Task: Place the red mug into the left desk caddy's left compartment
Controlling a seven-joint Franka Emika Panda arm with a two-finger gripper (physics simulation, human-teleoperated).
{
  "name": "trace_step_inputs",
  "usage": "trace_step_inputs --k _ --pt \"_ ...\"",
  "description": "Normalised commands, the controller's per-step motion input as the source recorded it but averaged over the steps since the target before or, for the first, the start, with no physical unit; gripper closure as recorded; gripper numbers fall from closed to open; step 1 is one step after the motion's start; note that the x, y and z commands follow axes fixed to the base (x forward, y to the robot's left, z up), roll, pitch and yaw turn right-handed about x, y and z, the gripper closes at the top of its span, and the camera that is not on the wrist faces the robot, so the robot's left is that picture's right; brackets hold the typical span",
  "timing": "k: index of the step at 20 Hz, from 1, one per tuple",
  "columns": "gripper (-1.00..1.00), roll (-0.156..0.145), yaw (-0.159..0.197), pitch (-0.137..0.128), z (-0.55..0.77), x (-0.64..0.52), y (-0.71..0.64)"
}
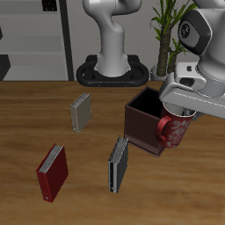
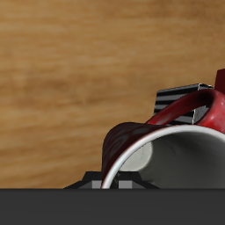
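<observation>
Red mug (image 1: 176, 130) hung tilted beside left desk caddy (image 1: 143, 117), gripper (image 1: 186, 107) clamped on its rim, fingertips hidden, caddy's dividers hard to make out, wrist view showed mug's grey inside.

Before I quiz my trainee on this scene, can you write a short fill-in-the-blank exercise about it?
1. The gripper holds a dark red ____ beside the desk caddy.
2. The number of books on the table is ____.
3. The book nearest the table's front edge is coloured ____.

Missing words: mug; three; red
</observation>
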Motion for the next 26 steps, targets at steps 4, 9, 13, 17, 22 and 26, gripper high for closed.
trace_step_inputs --k 4,9,13,17,22,26 --pt "1.0 0.008 0.008 -0.058 0.61 -0.45 -0.03" --pt "1.0 0.027 0.032 -0.068 0.58 -0.54 0.05" --pt "1.0 0.041 0.037 -0.078 0.65 -0.81 0.08" --pt "1.0 0.0 0.062 -0.018 0.3 -0.59 0.05" --pt "1.0 -0.006 0.015 -0.007 0.1 -0.65 0.01" --pt "1.0 -0.046 -0.05 0.011 -0.06 -0.48 -0.08"
